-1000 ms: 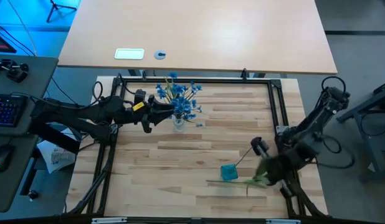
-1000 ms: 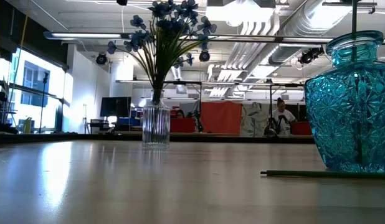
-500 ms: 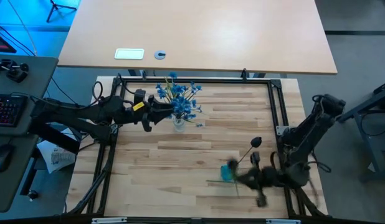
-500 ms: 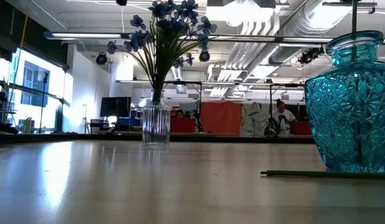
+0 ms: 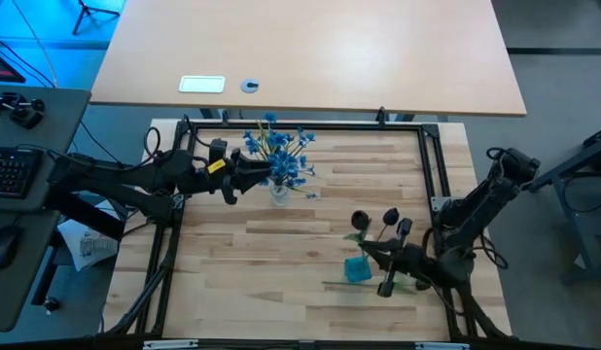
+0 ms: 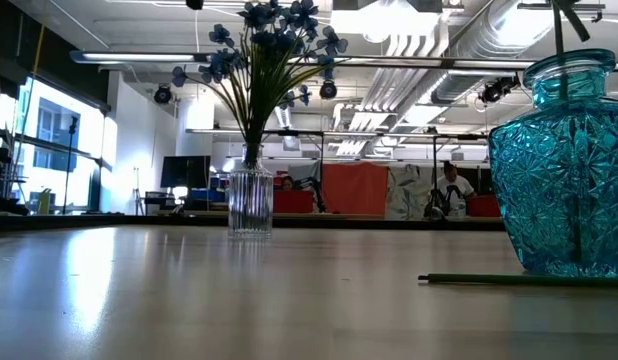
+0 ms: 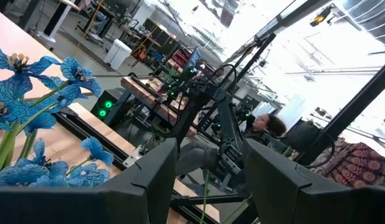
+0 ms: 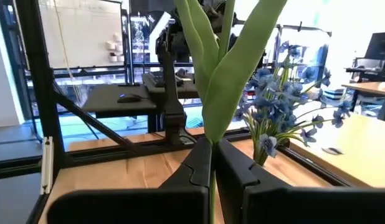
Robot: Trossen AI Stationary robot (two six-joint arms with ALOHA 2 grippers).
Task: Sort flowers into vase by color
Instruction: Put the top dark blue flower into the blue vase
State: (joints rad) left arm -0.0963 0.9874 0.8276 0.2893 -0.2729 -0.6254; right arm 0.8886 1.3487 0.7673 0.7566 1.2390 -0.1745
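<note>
A clear ribbed vase (image 5: pixel 279 192) (image 6: pixel 250 203) holds a bunch of blue flowers (image 5: pixel 278 151) (image 7: pixel 30 93) at the table's far left. My left gripper (image 5: pixel 250 178) (image 7: pixel 208 168) waits open beside it. A blue cut-glass vase (image 5: pixel 357 269) (image 6: pixel 567 170) stands near the right near corner. One dark-bud flower (image 5: pixel 390 216) stands in it. My right gripper (image 5: pixel 378 258) (image 8: pixel 212 158) is at the vase's right side, shut on a second dark-bud flower (image 5: pixel 359 221). Another stalk (image 5: pixel 344 284) (image 6: pixel 519 281) lies flat on the table in front of the blue vase. My right gripper pinches the green stalk (image 8: pixel 212 177) of the dark-bud flower between its two fingers, just below the broad leaves (image 8: pixel 233 68). The fingers come level from the table's right and lie across the stalk. The flower is lifted clear, its bud toward the far left of the gripper.
A black frame (image 5: pixel 432 165) runs round the wooden table top. A second, larger table (image 5: pixel 310 49) with a white card stands beyond the far edge. Bare wood (image 5: pixel 281 253) lies between the two vases. People sit in the room far behind (image 6: pixel 451 185).
My right gripper has swung from the table's right near edge toward the blue vase and has turned. The flower it holds has come down from higher over the table, and its bud now stands beside the bud in the vase. The stalk on the table has stayed.
</note>
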